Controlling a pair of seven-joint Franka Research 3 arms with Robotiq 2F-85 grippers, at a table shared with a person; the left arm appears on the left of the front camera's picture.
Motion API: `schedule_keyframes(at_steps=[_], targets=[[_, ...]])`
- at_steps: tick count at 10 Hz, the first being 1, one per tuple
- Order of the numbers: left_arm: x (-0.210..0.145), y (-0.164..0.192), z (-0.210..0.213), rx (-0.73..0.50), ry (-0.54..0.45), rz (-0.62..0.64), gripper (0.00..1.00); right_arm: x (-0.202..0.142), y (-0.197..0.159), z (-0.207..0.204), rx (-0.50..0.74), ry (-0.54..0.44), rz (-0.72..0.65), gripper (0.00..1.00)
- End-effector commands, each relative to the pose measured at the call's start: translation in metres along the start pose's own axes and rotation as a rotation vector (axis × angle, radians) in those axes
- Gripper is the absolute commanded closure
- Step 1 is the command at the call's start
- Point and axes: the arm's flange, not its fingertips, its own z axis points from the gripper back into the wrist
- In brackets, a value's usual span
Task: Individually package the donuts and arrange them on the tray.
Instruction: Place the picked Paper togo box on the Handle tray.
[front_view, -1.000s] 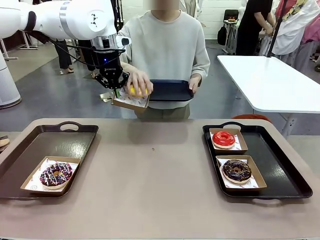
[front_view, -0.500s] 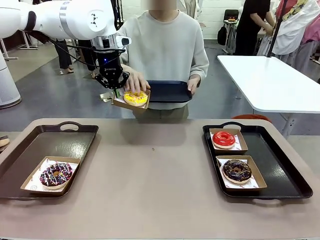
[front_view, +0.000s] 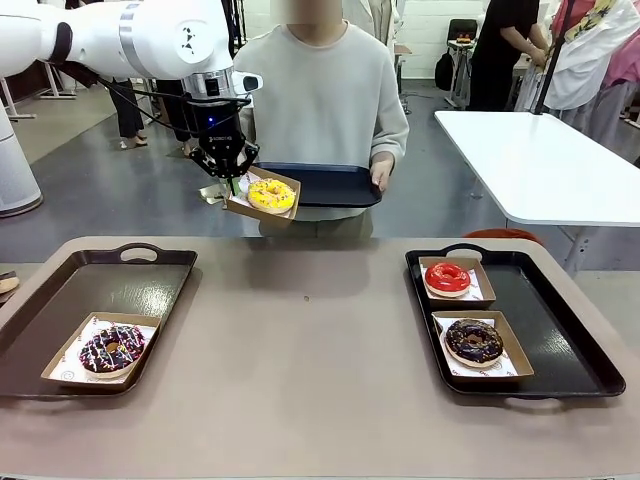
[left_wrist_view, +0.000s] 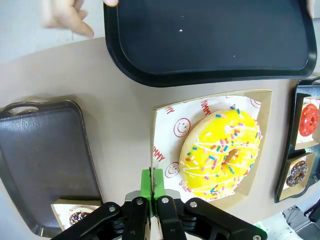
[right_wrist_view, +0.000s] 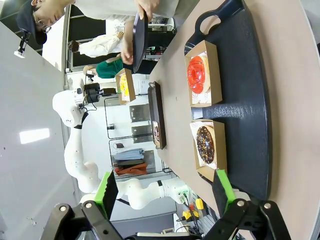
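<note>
The left arm reaches in from the left side, high over the far edge of the table, with its wrist turned straight down. The left gripper points downward and its two green pads are pressed together on the edge of a cardboard box, so the box hangs in the air beside the fingers, a little tilted. In this box, just beside the pads, lies the yellow donut with coloured sprinkles, on printed paper.

Behind the gripper stands a person who holds a dark empty tray with one hand at its far end. The tray is next to the held box, just behind it.

Below the gripper, on the table, a brown tray holds the drizzle donut in its own box, at the near corner. Well away to the other side, a black tray carries the red donut and the chocolate donut, each in a box, one behind the other.

The right gripper has its fingers wide apart with nothing between them; it looks along the black tray from beside it.
</note>
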Motion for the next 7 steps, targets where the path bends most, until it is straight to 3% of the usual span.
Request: schedule_keyframes(at_steps=[1,4,5,7], targets=[[-0.001,0.001,0.002,0.0,-0.003,0.0,1.0,-0.001,-0.001,0.001,0.0,-0.002,-0.003,0.0],[-0.014,0.014,0.006,-0.036,0.014,-0.056,0.99,-0.001,-0.001,0.001,0.0,-0.002,-0.003,0.0],[-0.034,0.036,0.013,-0.046,0.009,-0.132,0.99,-0.001,-0.001,0.001,0.0,-0.002,-0.003,0.0],[-0.071,0.09,0.025,-0.088,-0.046,-0.162,0.99,-0.001,-0.001,0.001,0.0,-0.002,-0.003,0.0]])
